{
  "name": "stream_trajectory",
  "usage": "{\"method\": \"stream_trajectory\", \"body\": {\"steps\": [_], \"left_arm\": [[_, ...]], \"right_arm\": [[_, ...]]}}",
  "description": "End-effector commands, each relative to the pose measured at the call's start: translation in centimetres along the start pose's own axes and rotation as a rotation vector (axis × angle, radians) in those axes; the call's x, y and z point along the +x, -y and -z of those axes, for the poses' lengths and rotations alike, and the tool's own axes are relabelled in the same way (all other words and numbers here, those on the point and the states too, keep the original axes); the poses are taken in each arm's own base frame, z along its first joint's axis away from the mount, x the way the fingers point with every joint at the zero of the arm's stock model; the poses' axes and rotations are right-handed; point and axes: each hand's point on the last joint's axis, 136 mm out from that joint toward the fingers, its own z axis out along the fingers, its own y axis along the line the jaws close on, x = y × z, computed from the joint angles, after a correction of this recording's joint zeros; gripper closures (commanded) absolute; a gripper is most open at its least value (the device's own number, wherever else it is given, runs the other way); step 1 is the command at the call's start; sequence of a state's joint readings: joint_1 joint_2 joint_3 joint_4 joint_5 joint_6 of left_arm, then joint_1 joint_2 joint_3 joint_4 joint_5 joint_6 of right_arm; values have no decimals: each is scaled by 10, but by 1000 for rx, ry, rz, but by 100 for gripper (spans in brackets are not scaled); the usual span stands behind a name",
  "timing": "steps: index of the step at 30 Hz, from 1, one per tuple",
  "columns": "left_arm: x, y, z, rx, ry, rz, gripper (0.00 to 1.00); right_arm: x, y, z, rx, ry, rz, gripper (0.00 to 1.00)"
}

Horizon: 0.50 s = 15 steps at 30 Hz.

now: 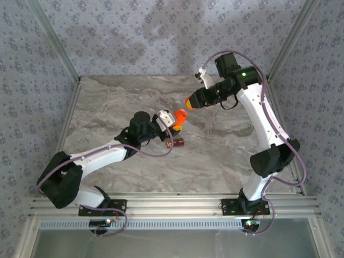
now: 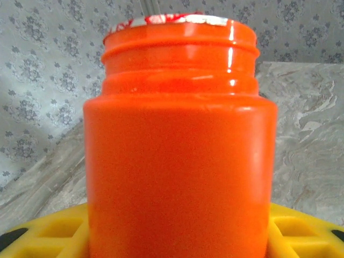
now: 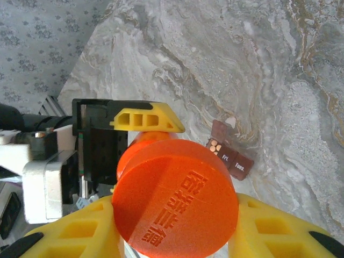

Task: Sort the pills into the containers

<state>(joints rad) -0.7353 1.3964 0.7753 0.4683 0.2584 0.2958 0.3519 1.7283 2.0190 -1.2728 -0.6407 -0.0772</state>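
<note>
my left gripper [image 1: 176, 122] clamps bottle [image 2: 180, 150]; my right gripper [image 1: 189, 101] clamps cap [image 3: 174, 196], off | strip [image 3: 231, 153] lies on table [image 1: 226, 156]; sorting hardly begun, I judge

The worktop [image 1: 215, 161] is grey-beige marbled stone with brownish veins. Walls [image 1: 134, 37] papered in pale grey-blue with a small repeating floral motif close it in at the back and on both sides. Slanting metal posts [image 1: 54, 38] stand at the two back corners. Ribbed aluminium rails [image 1: 177, 204] run along the near edge. The light is soft and even, leaving faint shadows on the back wall.
</note>
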Motion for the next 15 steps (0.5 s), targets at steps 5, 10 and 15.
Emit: {"method": "stream_trajectory", "body": {"steps": [5, 10, 15], "left_arm": [[-29, -3, -5, 13, 81, -49, 100], [-32, -3, -4, 14, 85, -56, 100], [-34, -3, -4, 16, 90, -59, 100]], "right_arm": [[9, -12, -1, -27, -44, 45, 65], [15, -10, -9, -37, -76, 39, 67], [21, -12, -15, -56, -100, 43, 68]]}}
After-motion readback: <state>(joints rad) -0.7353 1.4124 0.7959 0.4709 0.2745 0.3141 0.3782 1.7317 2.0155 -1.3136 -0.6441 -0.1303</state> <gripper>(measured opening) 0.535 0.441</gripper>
